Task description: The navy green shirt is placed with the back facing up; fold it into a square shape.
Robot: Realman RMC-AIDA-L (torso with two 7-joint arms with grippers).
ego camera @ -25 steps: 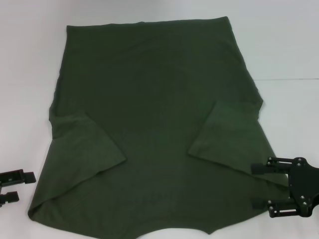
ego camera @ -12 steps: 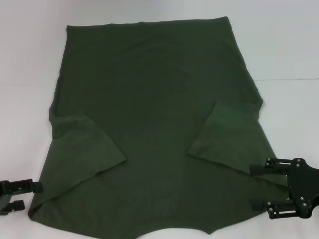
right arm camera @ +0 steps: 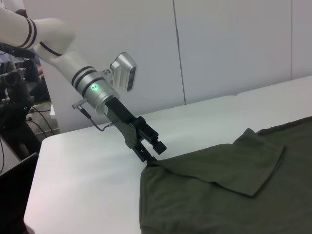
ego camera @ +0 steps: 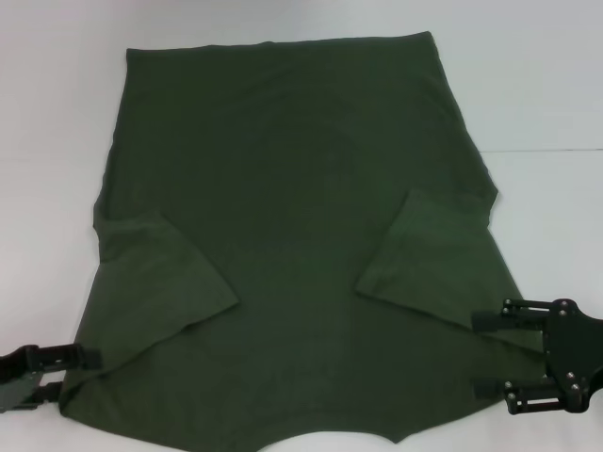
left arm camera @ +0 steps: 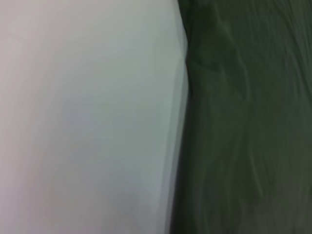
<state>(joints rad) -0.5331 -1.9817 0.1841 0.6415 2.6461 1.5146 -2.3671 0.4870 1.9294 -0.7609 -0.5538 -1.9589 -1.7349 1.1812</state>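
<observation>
From the head view, the navy green shirt [ego camera: 292,245] lies spread flat on the white bench [ego camera: 546,85], both sleeves folded inward, with the left gripper [ego camera: 80,372] at its near left corner and the right gripper [ego camera: 485,353], fingers released, over its near right edge. The left wrist view shows only the shirt's edge against the bench. From the right wrist view, the left gripper's fingers [right arm camera: 146,155] touch the shirt's corner; grasped or not, I cannot tell.
</observation>
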